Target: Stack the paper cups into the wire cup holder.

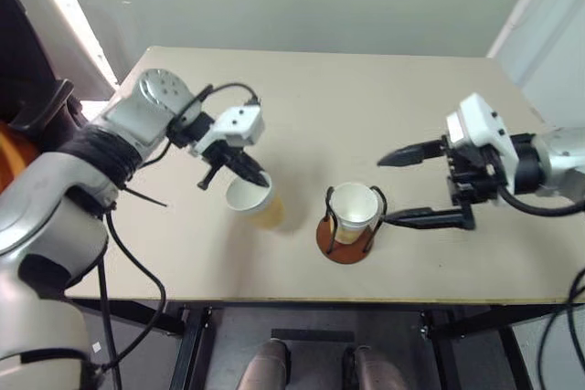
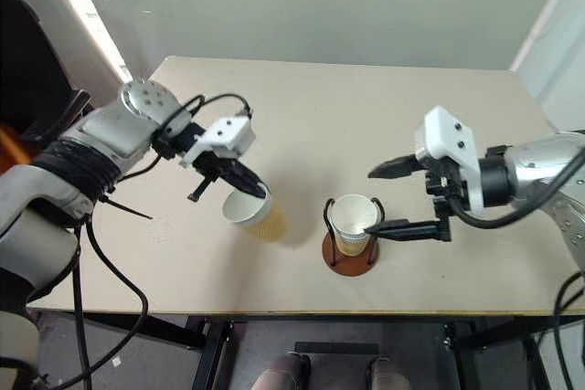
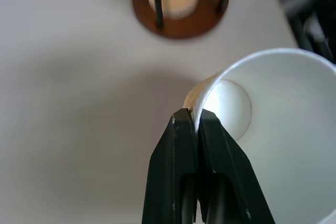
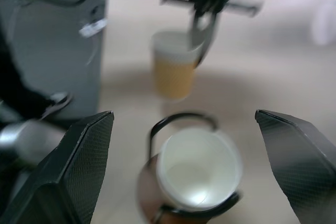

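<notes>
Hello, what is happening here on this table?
A robot is stacking paper cups into a wire holder on the table. Its left claw is shut on the rim of one cup, tilted beside the holder. Another cup already sits in the holder. The right claw is open near the holder, holding nothing.

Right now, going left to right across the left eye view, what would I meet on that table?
Left hand pinching the rim of a paper cup → wire cup holder with a cup inside → open right hand.
</notes>
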